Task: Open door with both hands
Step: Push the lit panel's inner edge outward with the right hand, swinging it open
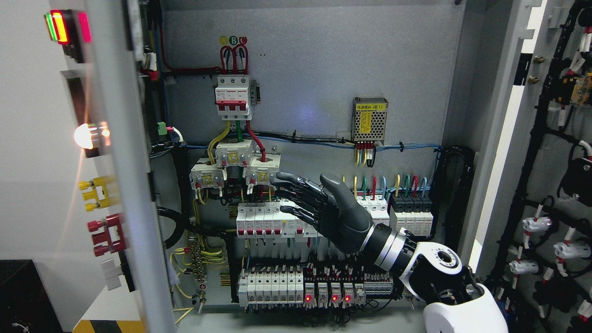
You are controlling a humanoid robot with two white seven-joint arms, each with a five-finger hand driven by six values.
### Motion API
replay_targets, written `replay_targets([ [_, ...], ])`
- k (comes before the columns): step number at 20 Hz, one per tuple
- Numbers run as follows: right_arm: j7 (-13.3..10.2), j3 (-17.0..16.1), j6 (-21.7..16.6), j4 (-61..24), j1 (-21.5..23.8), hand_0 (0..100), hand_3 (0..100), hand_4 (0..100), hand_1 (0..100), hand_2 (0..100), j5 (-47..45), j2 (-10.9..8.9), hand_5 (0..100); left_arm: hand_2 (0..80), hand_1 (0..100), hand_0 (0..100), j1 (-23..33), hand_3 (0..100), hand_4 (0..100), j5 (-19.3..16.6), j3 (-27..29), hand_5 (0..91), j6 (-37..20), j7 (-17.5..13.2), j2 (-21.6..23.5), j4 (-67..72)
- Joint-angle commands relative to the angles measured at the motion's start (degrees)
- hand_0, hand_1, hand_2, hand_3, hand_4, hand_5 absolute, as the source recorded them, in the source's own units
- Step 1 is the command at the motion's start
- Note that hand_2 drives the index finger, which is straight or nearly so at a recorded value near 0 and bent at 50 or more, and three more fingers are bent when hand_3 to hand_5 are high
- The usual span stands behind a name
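The right hand (319,206) is held with fingers spread, empty, before the breakers (266,219). Both steel door leaves — left door (125,185), right door (545,162) — are judged heavy, rigid, best taken by their edges.

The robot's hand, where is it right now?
In the head view, the right hand reaches in from the lower right, fingers spread, in front of the row of white switches in the middle of the open cabinet.
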Motion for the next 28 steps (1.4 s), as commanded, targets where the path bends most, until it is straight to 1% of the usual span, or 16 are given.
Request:
replay_targets([
  [1,-0.04,6.49,0.02,-7.39,3.15,19,0,0,0,0,-0.40,-1.80,0,0.0,0,0,0.00,0,0,0.62,-0.79,0.0,0.05,0.00,-0.01,0.71],
  [7,-0.13,12.20,-0.07,-11.53,6.50,19,0,0,0,0,-0.31,-1.89,0,0.0,0,0,0.00,0,0,0.62,-0.79,0.0,0.05,0.00,0.07,0.71],
  [9,-0.13,13.78,-0.15,-11.97,7.55,19,0,0,0,0,-0.22,-2.41,0,0.0,0,0,0.00,0,0,0.62,-0.79,0.0,0.05,0.00,-0.01,0.71],
  [12,-0.21,15.37,-0.15,-13.02,8.52,19,0,0,0,0,-0.13,-2.50,0,0.0,0,0,0.00,0,0,0.62,-0.79,0.0,0.05,0.00,-0.01,0.71],
  [17,-0.39,17.83,-0.15,-14.34,11.51,19,0,0,0,0,0.22,-2.50,0,0.0,0,0,0.00,0,0,0.62,-0.79,0.0,0.05,0.00,-0.01,0.71],
  [21,-0.39,20.46,-0.16,-15.57,11.77,19,0,0,0,0,0.22,-2.41,0,0.0,0,0,0.00,0,0,0.62,-0.71,0.0,0.05,0.00,0.07,0.71],
  [26,-0.39,23.28,-0.15,-15.31,11.86,19,0,0,0,0,0.22,-1.36,0,0.0,0,0,0.09,0,0,0.62,-0.70,0.0,0.05,0.00,0.16,0.71],
  [28,-0.39,24.16,0.02,-15.14,11.86,19,0,0,0,0,0.31,-0.40,0,0.0,0,0,0.17,0,0,0.62,-0.70,0.0,0.05,0.00,0.16,0.71],
])
